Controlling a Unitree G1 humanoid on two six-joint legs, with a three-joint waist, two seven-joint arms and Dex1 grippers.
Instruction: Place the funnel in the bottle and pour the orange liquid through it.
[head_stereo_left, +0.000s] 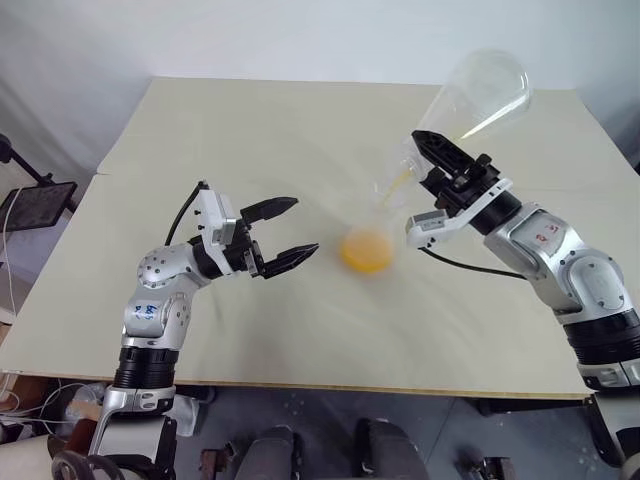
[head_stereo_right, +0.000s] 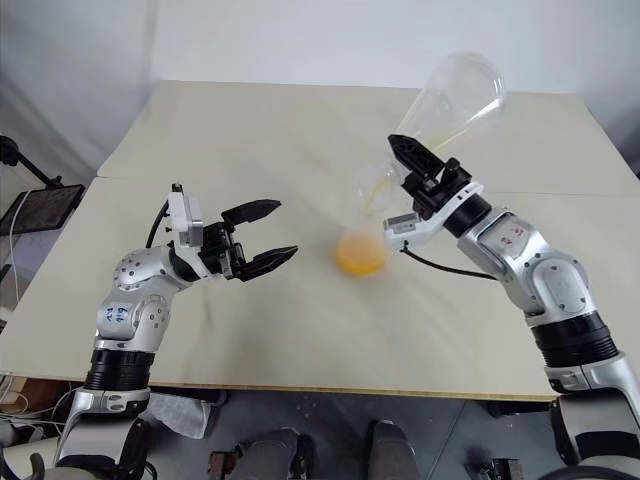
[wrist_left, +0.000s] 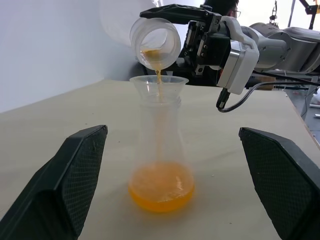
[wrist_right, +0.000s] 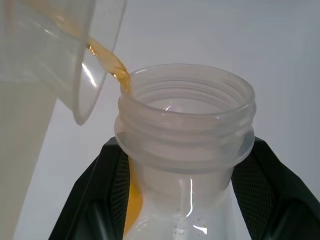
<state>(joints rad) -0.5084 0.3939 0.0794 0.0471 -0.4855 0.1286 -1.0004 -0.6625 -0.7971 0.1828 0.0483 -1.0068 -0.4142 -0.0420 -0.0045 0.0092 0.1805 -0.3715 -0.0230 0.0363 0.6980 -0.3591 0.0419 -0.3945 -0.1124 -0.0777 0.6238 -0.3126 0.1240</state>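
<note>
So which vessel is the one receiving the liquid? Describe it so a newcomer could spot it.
On the beige table, look between the two arms, near the middle. There stands the bottle, upright, with the funnel in its mouth and orange liquid pooled in its broad base. Unlike the larger clear flask, which the right gripper tilts above it, nothing holds it.

Pale beige bench (head_stereo_left: 250, 330), seamed across from its left edge. White wall (head_stereo_left: 300, 35) behind. Black stand with dark tray (head_stereo_left: 35, 208) off the left side; cables (head_stereo_left: 30, 395) on the floor.
</note>
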